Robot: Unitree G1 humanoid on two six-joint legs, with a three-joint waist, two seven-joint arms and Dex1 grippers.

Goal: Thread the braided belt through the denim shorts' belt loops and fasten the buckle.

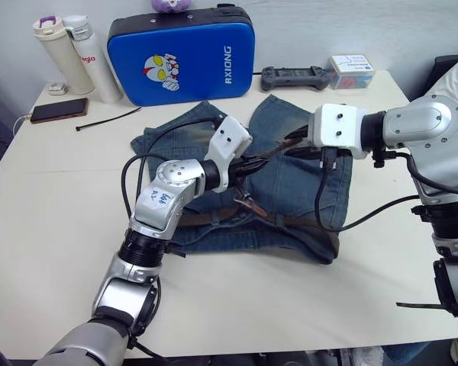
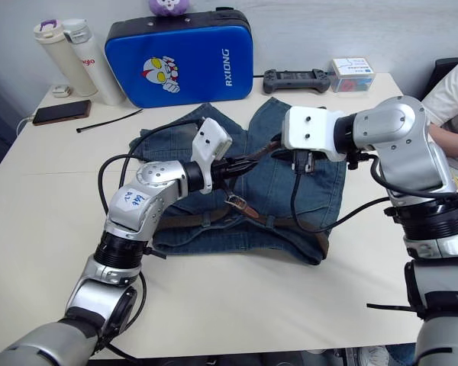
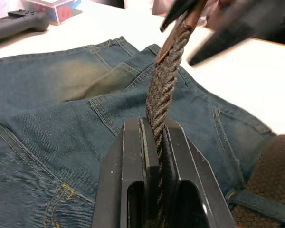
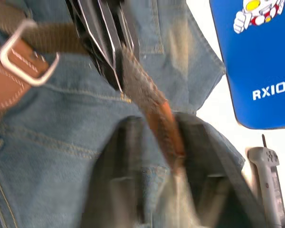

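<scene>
Your denim shorts (image 1: 290,191) lie flat mid-table, the braided belt (image 3: 162,90) running along the waistband with its free stretch lifted between both arms. Your left gripper (image 3: 152,142) is clamped tight on the braid; your right gripper (image 4: 173,156) is opening around the tan tip. The buckle (image 4: 23,57) lies on the denim beside the left gripper. Pull the two arms apart and you'll likely drag the threaded belt back out of the belt loops (image 2: 273,221), or bunch the shorts; the loose tip could slip.
</scene>
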